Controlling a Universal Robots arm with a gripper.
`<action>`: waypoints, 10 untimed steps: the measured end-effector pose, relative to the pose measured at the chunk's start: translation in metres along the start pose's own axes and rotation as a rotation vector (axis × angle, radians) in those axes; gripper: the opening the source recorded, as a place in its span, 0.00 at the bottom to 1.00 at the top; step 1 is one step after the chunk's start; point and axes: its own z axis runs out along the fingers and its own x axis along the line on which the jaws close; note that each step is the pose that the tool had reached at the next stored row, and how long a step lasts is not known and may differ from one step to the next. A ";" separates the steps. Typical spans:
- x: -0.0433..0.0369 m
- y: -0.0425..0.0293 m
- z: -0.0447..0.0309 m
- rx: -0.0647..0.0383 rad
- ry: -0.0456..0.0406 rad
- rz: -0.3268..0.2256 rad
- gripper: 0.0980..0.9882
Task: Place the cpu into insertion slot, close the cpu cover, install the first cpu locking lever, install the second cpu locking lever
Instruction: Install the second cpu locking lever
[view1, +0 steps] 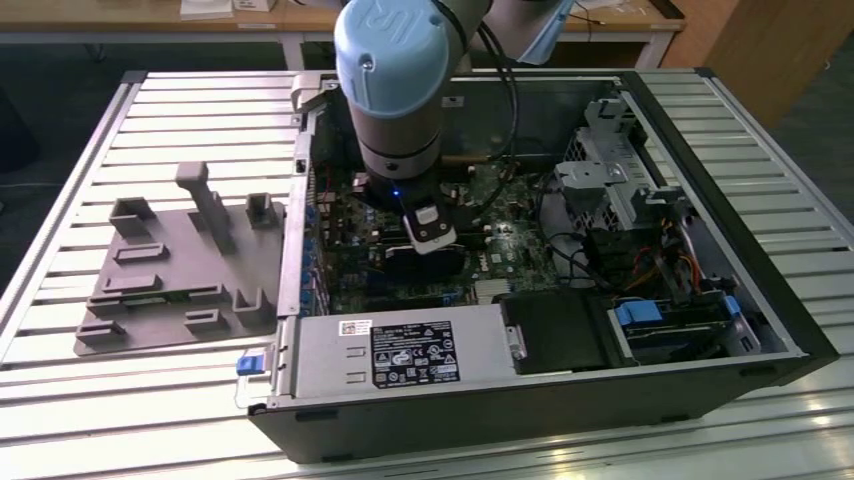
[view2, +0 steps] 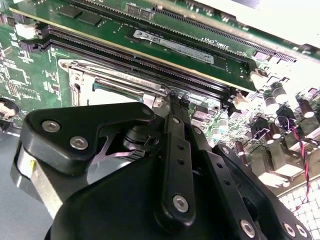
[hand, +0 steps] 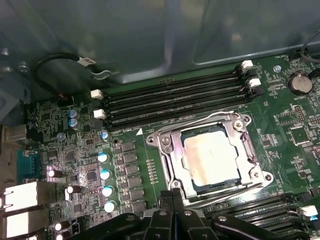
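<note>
The cpu (hand: 212, 157), a dull silver square, lies flat in the insertion slot (hand: 192, 177) on the green motherboard. The cpu cover (hand: 169, 150), a silver metal frame, lies down around it, with the chip showing through its window. Thin wire levers (hand: 227, 191) run along the frame's edges. My gripper (hand: 172, 194) is shut, its black fingertips close together just beside one edge of the cover, nothing seen between them. In the second wrist view the gripper (view2: 178, 98) stands right at the cover (view2: 120, 85). In the exterior view the gripper (view1: 430, 245) hangs low inside the open computer case.
Long black memory slots (hand: 175, 100) run beside the socket, and several capacitors (hand: 105, 175) stand on its other side. The case (view1: 534, 400) holds a power supply (view1: 400, 350), drive bays (view1: 614, 170) and cables. A grey fixture plate (view1: 174, 270) lies at the exterior view's left.
</note>
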 end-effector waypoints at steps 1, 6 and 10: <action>0.0001 -0.0001 0.0001 -0.002 0.0005 0.000 0.00; 0.0013 -0.0007 0.0011 -0.010 0.0025 0.001 0.00; 0.0018 -0.0010 0.0014 -0.013 0.0030 0.001 0.00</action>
